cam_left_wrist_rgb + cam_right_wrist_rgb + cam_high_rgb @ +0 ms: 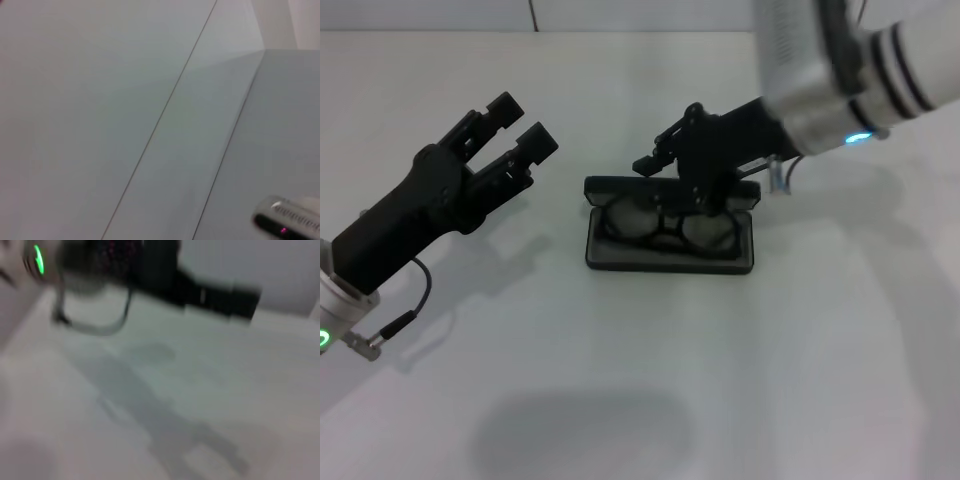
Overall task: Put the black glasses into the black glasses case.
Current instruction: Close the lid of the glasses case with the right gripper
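**Glasses lying in the open case, right tool above them**

The left tool [516, 128] hovers above the bare white desk [620, 380], well to the left of the case and touching nothing. Its two fingers are spread with a clear gap between them and nothing in it. Its placing looks like a waiting pose, held out of the way so that the other arm has room over the case. Its own wrist view shows pale surfaces, part of a silver-and-black device and no task object, which fits an arm that is not engaged.

Further right, the black glasses case [670, 260] lies open on the desk, its lid [610, 186] folded back on the far side behind the tray. The black glasses [665, 225] lie inside the tray, lenses side by side along its length, directly under the right tool. Lying along the tray, they probably fit its shape, which would let the lid come down.

The right tool [682, 165] reaches in from the right and hangs just over the far edge of the case, above the bridge of the glasses. Its fingers seem parted, one reaching left over the lid and one pointing down toward the frame, though whether that one touches the frame cannot be told. I judge the placing is nearly complete. The right wrist view shows only the left arm across the desk.
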